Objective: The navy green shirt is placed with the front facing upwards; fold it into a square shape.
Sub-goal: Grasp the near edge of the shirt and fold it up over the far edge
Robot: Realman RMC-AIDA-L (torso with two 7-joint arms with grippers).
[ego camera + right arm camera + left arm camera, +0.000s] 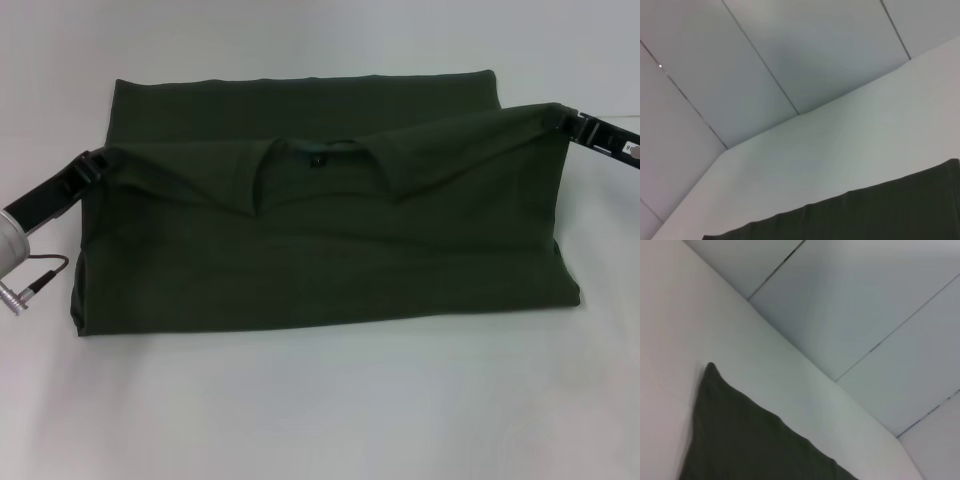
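Note:
The navy green shirt [320,250] lies across the white table [320,400], its collar [318,155] near the middle facing me. The collar end is raised and stretched between both grippers, while a flat layer lies behind it on the table. At the shirt's left shoulder corner my left gripper [95,165] is shut on the cloth. My right gripper [556,120] pinches the right shoulder corner, a little higher. No chest print shows. Each wrist view catches only a dark piece of shirt [740,440] [865,215].
The white table [670,340] runs wide on all sides of the shirt. Its far edge meets pale panelled walls [765,50]. A grey cable hangs under the left arm [40,265].

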